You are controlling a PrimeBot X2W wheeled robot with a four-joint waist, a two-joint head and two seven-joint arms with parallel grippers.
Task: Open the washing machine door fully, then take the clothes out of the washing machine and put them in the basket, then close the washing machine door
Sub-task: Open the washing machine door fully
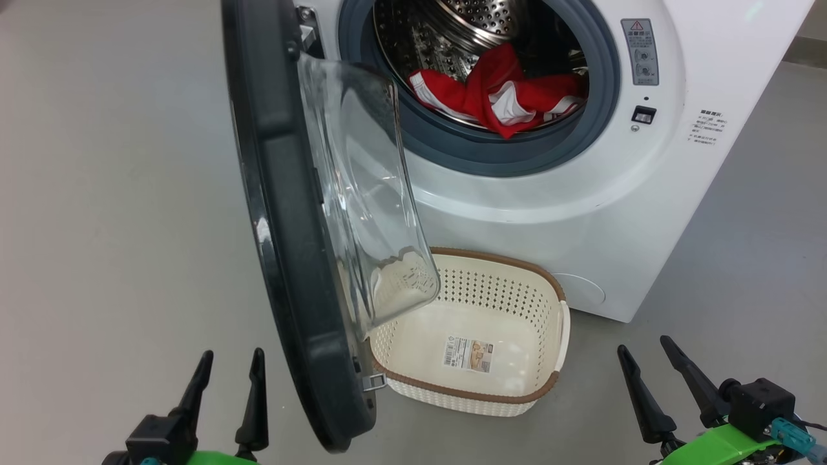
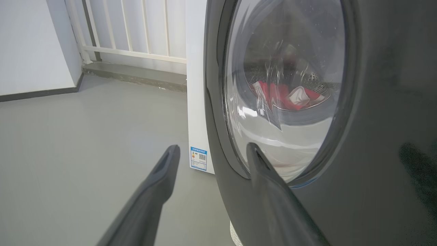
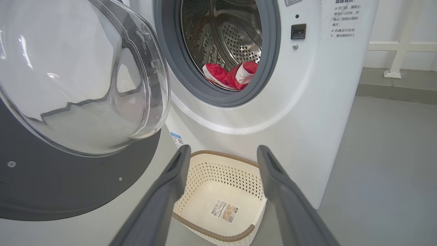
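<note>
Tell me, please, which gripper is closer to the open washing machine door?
The left gripper: it sits beside the black outer face of the washing machine door, while the right gripper is beyond the basket.

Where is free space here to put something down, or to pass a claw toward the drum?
The basket is empty. Bare floor lies left of the washing machine door and right of the washing machine. The drum mouth above the clothes is open. Crowded: the door glass bulges close to the basket's left end.
</note>
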